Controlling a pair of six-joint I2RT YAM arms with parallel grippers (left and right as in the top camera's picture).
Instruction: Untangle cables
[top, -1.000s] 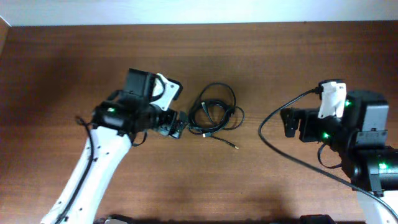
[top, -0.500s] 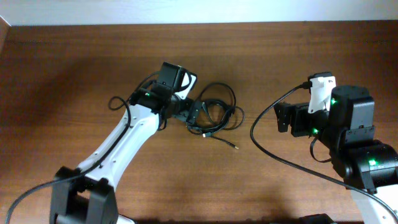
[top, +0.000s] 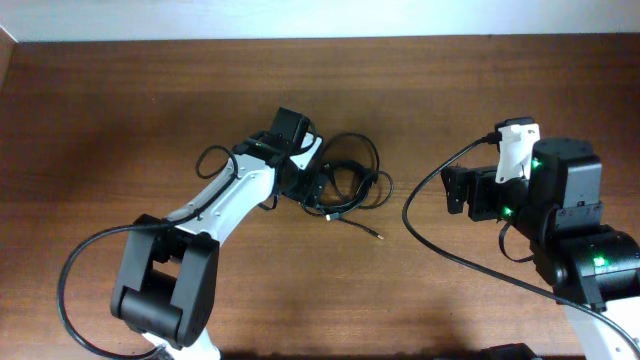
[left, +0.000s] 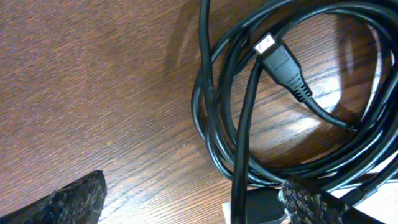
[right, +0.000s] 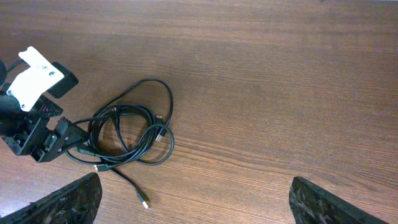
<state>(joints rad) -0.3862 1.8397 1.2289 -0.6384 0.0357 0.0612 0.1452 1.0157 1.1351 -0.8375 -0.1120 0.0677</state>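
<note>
Left claw (top: 308, 188) has come down and a little to the right over the last second. It was sitting just short of the heap, and now its tip is in at the left edge of the cables (top: 347, 178). Its fingers (left: 68, 200) are spread wide, with strands of the coil running down between them and nothing pinched yet. From its wrist view the loops lie stacked over one another, and a black plug (left: 283, 62) with a bright metal tip rests across the top. The bundle itself doesn't look to have budged. It lies in the middle of the bench (top: 100, 120), with a loose tail ending in a gold-tipped plug (top: 380, 237) trailing toward the near side. Right claw (right: 199, 206), also spread and empty, swung round a little and now hangs well apart on the right, facing the heap. To my eye the untangling hasn't begun. The left arm has only set itself up for a first grip, and I can't tell which cord it would catch.
</note>
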